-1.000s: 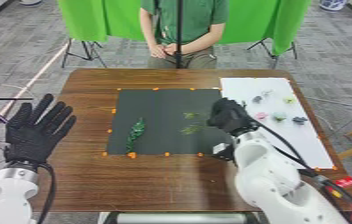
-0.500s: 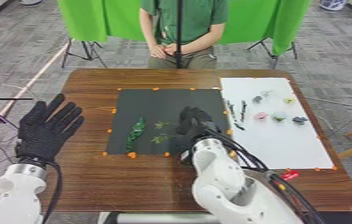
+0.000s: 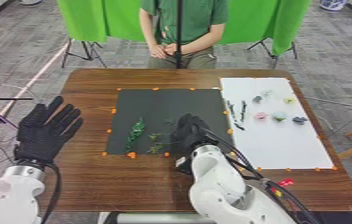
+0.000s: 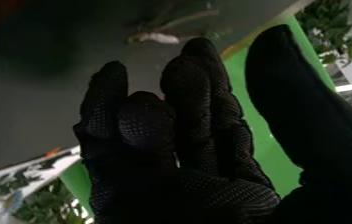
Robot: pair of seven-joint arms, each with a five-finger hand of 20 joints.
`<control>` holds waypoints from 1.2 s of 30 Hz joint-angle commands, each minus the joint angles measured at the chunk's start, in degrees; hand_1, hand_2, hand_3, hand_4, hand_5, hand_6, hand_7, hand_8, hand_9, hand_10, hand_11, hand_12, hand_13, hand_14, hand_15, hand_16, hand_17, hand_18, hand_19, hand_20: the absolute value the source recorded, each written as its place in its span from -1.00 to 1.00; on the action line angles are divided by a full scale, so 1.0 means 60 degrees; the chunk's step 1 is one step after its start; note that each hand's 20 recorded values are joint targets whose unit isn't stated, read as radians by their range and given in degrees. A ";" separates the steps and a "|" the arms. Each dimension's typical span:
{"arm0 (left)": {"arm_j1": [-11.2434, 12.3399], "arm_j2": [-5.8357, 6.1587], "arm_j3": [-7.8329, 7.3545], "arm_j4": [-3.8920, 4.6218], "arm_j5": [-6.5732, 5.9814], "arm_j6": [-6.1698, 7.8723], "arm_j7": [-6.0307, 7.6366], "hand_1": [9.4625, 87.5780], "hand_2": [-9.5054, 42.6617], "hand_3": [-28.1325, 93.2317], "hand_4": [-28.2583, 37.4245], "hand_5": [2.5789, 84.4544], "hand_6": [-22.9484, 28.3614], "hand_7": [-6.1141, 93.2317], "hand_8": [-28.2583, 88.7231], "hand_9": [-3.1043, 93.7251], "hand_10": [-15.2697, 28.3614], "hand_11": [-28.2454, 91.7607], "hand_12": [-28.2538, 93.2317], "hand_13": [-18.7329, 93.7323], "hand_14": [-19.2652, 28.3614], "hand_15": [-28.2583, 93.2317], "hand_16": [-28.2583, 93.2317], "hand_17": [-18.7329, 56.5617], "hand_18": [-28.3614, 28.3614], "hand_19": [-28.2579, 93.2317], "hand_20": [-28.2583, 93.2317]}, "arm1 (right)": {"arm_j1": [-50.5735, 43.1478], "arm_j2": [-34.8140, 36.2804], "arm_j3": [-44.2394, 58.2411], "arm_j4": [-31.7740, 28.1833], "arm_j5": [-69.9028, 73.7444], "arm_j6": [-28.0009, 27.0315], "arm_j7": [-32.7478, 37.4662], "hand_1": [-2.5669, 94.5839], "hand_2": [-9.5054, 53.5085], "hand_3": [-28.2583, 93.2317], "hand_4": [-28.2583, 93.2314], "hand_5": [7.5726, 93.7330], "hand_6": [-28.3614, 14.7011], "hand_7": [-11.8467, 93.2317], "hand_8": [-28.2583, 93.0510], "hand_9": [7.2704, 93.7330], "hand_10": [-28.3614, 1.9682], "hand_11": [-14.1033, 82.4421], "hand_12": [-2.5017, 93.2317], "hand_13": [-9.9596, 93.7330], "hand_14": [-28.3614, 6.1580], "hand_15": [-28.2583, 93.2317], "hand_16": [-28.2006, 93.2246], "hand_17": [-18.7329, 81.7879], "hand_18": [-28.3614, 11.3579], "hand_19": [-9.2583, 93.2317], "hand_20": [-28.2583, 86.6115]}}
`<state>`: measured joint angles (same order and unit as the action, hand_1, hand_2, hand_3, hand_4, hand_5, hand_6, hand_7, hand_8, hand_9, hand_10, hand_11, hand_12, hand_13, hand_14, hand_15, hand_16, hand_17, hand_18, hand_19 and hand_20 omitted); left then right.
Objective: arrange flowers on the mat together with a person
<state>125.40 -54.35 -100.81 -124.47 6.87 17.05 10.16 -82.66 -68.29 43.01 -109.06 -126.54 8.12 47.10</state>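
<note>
My right hand (image 3: 189, 134) is low over the right part of the dark mat (image 3: 159, 102) in the head view, beside a thin green sprig (image 3: 155, 143). In the right wrist view that hand (image 4: 186, 135) has curled fingers, thumb apart, and a twig with a pale end (image 4: 159, 38) lies past the fingertips. A dark green leafy stem (image 3: 135, 134) stands lengthwise on the mat's left part. My left hand (image 3: 46, 131) is spread open at the table's left edge. Whether the right hand touches the sprig, I cannot tell.
On the white sheet (image 3: 283, 145) at the right are two dark stems, a pink flower (image 3: 261, 116), a pale green one (image 3: 280, 117), a dark grey one (image 3: 299, 120), a yellow one (image 3: 290, 101) and grey ones. Orange tape marks the mat's edges.
My right hand has moved left from beside the white sheet, then slightly nearer. The thin sprig has shifted left and nearer too. My left hand has moved slightly right.
</note>
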 commanded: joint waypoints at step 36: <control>0.0288 -0.0207 -0.0320 0.0013 -0.0300 -0.0129 -0.0107 -0.37 -0.25 0.62 -1.00 0.00 0.18 -0.65 -0.68 -0.11 0.42 -0.14 -0.42 -0.12 0.51 0.11 -0.69 -0.62 0.54 0.13 -0.29 | 0.0359 0.0099 -0.0262 0.0424 0.0172 -0.1843 -0.0220 0.18 -1.00 0.52 -0.97 0.52 0.26 0.12 -0.30 0.61 0.03 0.49 0.00 0.48 -0.28 0.70 0.27 0.08 -0.88 0.81 0.15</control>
<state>127.38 -55.24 -103.29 -124.92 5.22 16.78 10.51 -79.69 -66.21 42.54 -106.81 -125.61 -2.25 46.02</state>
